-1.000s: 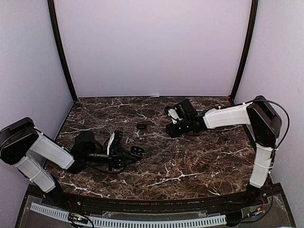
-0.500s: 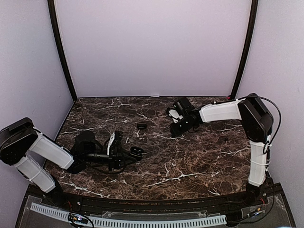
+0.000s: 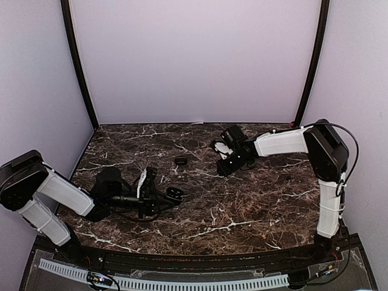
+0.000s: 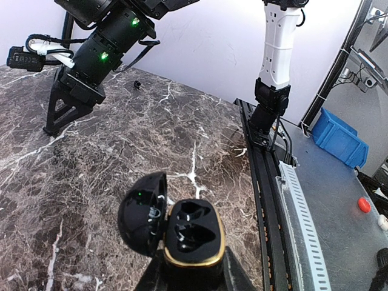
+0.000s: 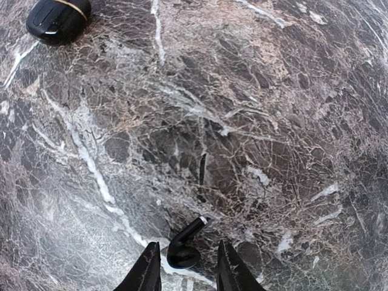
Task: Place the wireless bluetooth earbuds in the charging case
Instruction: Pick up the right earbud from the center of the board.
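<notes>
My left gripper [image 4: 188,276] is shut on the base of a black charging case with a gold rim [image 4: 189,233]. Its lid [image 4: 142,212] stands open to the left and both wells look empty. In the top view the case [image 3: 176,193] is held low over the table's left middle. My right gripper [image 5: 188,267] is open, its jaws either side of a black stemmed earbud [image 5: 185,245] that lies on the marble. There is a small gap on each side. In the top view the right gripper [image 3: 223,170] is at the back middle.
A second black case, shut, lies on the marble [image 3: 180,160] and shows at the top left of the right wrist view [image 5: 57,18]. A tiny dark thing lies further right [image 3: 288,177]. The table's near edge has a black rail [image 4: 267,182].
The right arm's elbow has swung back and its gripper has come down to the earbud. The left arm and the open case have not moved.
</notes>
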